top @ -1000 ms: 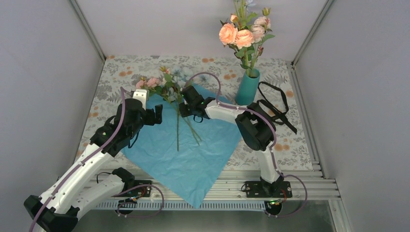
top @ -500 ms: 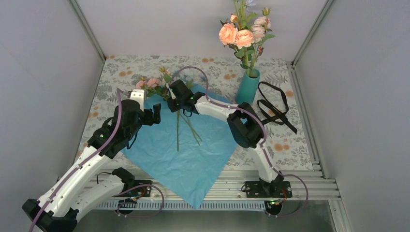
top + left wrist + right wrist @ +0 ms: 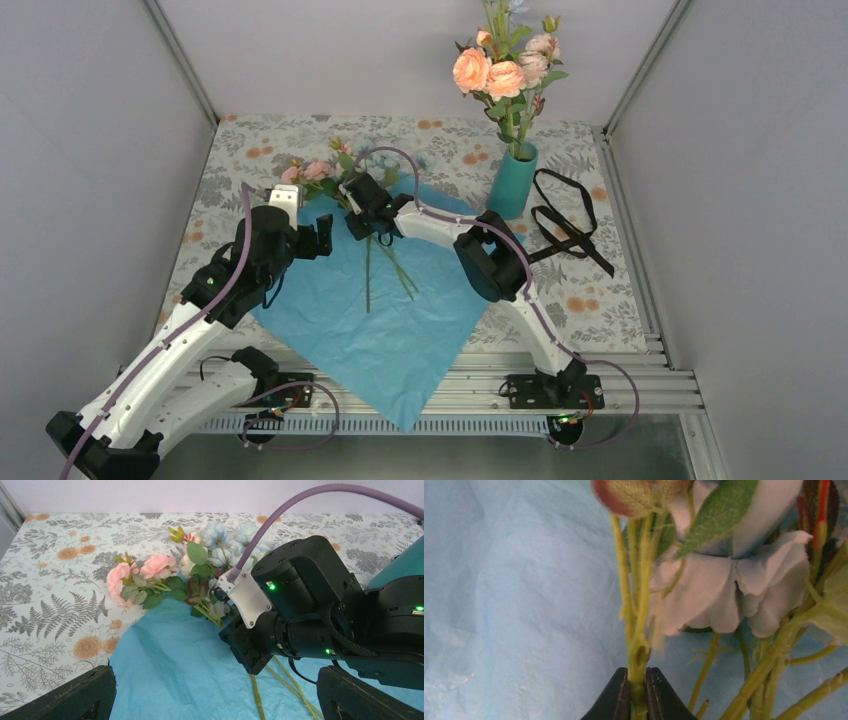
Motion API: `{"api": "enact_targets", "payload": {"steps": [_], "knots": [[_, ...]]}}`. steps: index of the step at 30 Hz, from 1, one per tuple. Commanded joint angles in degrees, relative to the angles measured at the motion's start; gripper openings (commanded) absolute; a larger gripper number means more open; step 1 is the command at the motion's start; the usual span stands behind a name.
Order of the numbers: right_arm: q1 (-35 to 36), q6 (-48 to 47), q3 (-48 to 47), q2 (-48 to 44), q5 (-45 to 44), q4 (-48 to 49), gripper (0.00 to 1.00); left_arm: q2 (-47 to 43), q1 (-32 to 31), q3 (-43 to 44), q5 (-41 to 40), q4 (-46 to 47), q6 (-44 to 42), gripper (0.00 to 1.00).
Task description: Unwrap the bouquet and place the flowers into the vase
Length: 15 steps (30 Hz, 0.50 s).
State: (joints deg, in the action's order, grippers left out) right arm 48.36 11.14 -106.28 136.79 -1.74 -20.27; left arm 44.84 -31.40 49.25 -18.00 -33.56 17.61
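The blue paper sheet (image 3: 380, 300) lies spread flat, with loose flowers (image 3: 325, 172) across its far corner: pink roses (image 3: 142, 572), pale-blue blossoms (image 3: 222, 542) and green stems (image 3: 368, 270). My right gripper (image 3: 362, 208) is shut on one green stem (image 3: 636, 645) just below some reddish-green leaves; its fingertips (image 3: 616, 700) pinch the stem from both sides. My left gripper (image 3: 322, 238) hovers wide open over the paper's left part, holding nothing. The teal vase (image 3: 512, 182) stands at the back right with peach roses (image 3: 500, 72) in it.
A black strap (image 3: 565, 215) lies on the floral tablecloth (image 3: 240, 150) right of the vase. Grey walls close in both sides and the back. A metal rail (image 3: 640, 385) runs along the near edge, with the paper's near corner hanging over it.
My right gripper has slid left along the stems toward the flower heads and closed on one stem. The left arm has barely moved.
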Motion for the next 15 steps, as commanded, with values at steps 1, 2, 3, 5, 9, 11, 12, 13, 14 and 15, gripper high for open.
{"api": "enact_targets", "payload": {"steps": [1,2,3,5,9,11,12,13,14,15], "knots": [[0.43,-1.24,-2.49,-1.07,0.78,-0.92,0.04,-0.28,-0.25,0.05,-0.99,-0.14,0.49,1.00],[0.45,-1.07,-2.27,-2.03,1.83,-0.60,0.04,-0.19,-0.24,0.05,-1.24,-0.25,0.54,1.00],[0.46,-0.49,-1.78,-3.45,3.37,-0.12,0.04,-0.10,-0.24,0.05,-1.50,-0.35,0.63,1.00],[0.43,1.03,0.95,-6.94,6.15,1.71,0.04,-0.09,-0.31,0.09,-1.52,-0.41,0.67,1.00],[0.49,4.06,7.47,-13.65,9.86,5.36,0.04,-0.21,-0.25,0.05,-1.75,-0.30,0.59,1.00],[0.48,4.77,9.86,-16.81,11.75,7.16,0.04,-0.28,-0.25,0.05,-1.80,-0.20,0.46,1.00],[0.40,5.20,10.95,-17.96,12.55,7.88,0.04,-0.27,-0.22,0.05,-1.80,-0.10,0.42,1.00],[0.42,5.74,11.89,-19.00,13.02,8.48,0.04,-0.22,-0.31,0.05,-1.83,-0.10,0.41,1.00],[0.42,6.35,12.65,-19.85,13.24,8.91,0.04,-0.15,-0.27,0.05,-1.82,-0.10,0.46,1.00],[0.33,6.89,13.21,-20.46,13.39,9.16,0.04,-0.08,-0.25,0.05,-1.76,-0.10,0.45,1.00]]}}
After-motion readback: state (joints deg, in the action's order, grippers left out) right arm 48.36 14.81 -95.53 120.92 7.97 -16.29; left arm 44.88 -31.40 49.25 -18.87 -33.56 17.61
